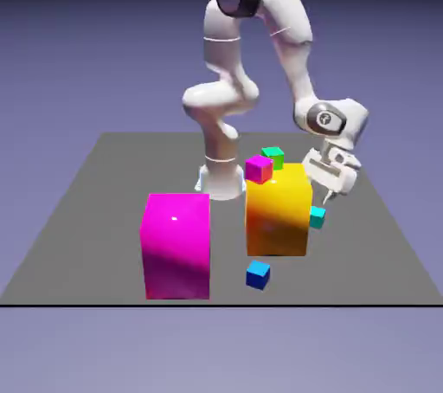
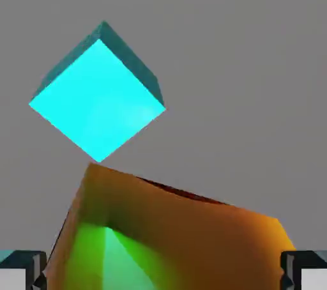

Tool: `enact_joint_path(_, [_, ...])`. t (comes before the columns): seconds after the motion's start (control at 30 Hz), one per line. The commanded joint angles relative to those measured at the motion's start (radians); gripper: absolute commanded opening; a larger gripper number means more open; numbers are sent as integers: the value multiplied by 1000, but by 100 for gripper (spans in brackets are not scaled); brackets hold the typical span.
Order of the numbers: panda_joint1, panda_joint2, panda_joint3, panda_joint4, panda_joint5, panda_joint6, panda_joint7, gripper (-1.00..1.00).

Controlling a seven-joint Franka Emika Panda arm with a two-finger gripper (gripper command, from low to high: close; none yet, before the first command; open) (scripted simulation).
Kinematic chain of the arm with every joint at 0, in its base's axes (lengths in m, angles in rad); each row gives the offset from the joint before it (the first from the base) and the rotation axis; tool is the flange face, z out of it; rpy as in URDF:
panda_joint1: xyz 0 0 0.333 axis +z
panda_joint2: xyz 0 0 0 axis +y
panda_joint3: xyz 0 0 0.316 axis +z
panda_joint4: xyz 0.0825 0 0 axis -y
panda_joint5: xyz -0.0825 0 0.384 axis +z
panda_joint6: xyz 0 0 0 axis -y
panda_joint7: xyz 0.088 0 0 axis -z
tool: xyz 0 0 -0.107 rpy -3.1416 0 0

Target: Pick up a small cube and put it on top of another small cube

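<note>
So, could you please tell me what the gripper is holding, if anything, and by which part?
Nothing is held: the gripper is open, and the cyan cube lies outside its fingertips.

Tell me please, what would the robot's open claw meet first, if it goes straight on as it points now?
Probably the big, plain orange block: in the hand view it lies ahead between the claw's tips, while the small cyan cube sits off to one side. Depth is unclear.
</note>
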Motion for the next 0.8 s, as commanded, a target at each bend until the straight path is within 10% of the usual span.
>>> enact_joint_path(0.0, [-10, 11, 19, -4, -44, 4, -10, 0])
enact_joint_path(0.53, [-7, 362, 11, 62, -665, -48, 137, 0])
enact_joint_path(0.57, [-7, 362, 11, 62, -665, -48, 137, -100])
enact_joint_path(0.77, [-29, 184, 116, 3, -448, -8, 4, -100])
